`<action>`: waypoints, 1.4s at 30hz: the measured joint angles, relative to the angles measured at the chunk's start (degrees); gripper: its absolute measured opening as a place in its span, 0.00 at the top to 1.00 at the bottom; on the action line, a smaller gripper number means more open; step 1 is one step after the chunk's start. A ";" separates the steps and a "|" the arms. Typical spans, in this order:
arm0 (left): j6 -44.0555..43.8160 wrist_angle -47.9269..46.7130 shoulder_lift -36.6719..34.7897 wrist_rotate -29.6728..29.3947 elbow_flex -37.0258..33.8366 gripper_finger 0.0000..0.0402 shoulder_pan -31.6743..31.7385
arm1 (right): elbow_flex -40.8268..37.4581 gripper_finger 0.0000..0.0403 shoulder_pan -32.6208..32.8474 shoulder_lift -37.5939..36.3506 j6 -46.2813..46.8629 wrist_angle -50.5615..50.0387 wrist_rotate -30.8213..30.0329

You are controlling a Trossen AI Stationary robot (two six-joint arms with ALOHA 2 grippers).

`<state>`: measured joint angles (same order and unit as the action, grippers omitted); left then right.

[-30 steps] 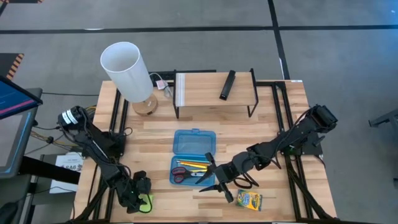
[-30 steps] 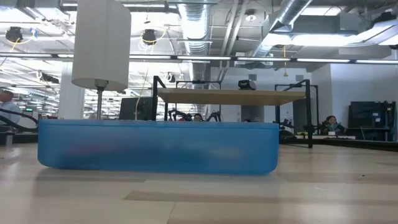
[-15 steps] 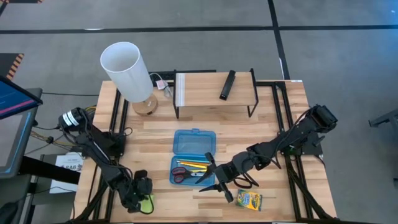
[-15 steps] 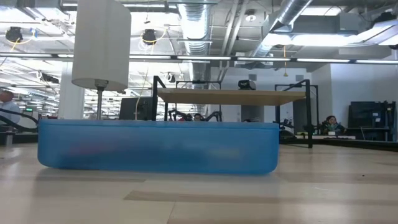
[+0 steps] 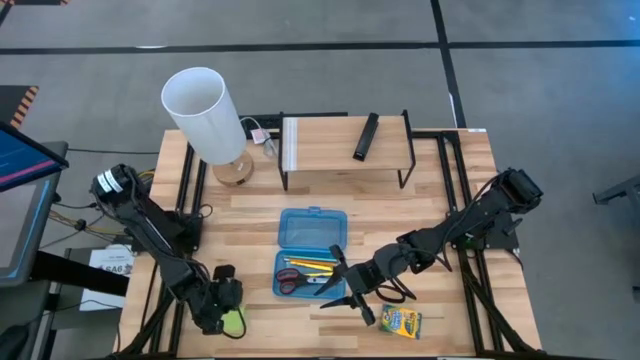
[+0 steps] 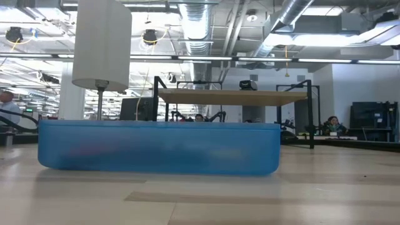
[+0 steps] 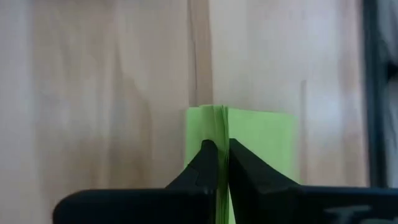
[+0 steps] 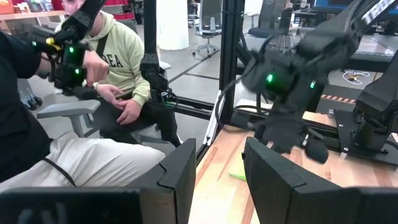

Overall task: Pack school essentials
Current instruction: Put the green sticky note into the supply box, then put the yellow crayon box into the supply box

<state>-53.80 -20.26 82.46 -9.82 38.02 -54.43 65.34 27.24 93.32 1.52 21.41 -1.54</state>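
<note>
The lime-green sticky-note pad (image 5: 235, 322) is held just off the table near its front left corner, with my left gripper (image 5: 224, 310) shut on it. The open blue case (image 5: 310, 252) in the middle holds the red-handled scissors (image 5: 289, 283) and the pencils (image 5: 312, 267). My right gripper (image 5: 346, 292) hovers open at the case's near right corner, with nothing between its fingers. The crayon box (image 5: 400, 322) lies just to its right, near the front edge. My left gripper pinches a thin raised edge of the pad's sheets (image 7: 221, 121) between its two fingers (image 7: 206, 163), which come down from above. How many sheets are caught cannot be told. The rest of the pad (image 7: 264, 143) is lifted along with the gripper.
A white lamp (image 5: 205, 112) stands at the back left. A wooden shelf (image 5: 330, 135) at the back centre carries a black remote (image 5: 366, 136). In the low view the blue case (image 6: 156, 147) fills the foreground. A seated person (image 8: 118, 74) shows beyond the table.
My left arm has shifted slightly, its gripper staying over the sticky-note pad, which is being lifted off the table. My right arm has kept still.
</note>
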 joint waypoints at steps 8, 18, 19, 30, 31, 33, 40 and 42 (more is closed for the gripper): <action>8.71 -3.51 -8.68 -10.43 4.25 1.00 0.93 | 0.00 0.62 0.00 0.00 0.00 0.02 0.00; 26.35 -1.97 -10.06 -10.82 8.37 1.00 12.30 | 0.00 0.62 -0.72 0.02 0.44 0.04 0.00; 28.44 -1.14 -10.08 -9.73 8.40 1.00 14.21 | 0.00 0.62 -0.70 0.02 0.44 0.04 0.00; 43.79 9.95 -2.36 10.26 8.44 1.00 33.54 | 0.00 0.62 -0.68 0.02 0.57 -0.51 -0.02; 44.15 11.10 -0.71 12.18 8.42 1.00 34.58 | 0.00 0.62 -0.68 0.02 0.57 -0.65 -0.02; 44.81 13.61 2.14 15.43 8.42 1.00 36.36 | 0.00 0.62 -0.67 0.02 0.57 -1.09 -0.02; 43.68 15.46 7.98 18.31 8.42 0.98 39.27 | 0.00 0.62 -0.33 0.02 0.55 -1.45 -0.02; 43.49 15.36 8.64 18.58 8.42 0.93 39.34 | 0.00 0.62 -0.28 0.02 0.55 -1.49 -0.02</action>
<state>-10.31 -4.90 91.10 8.75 46.44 -15.09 65.34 26.96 93.34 2.07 19.92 -1.56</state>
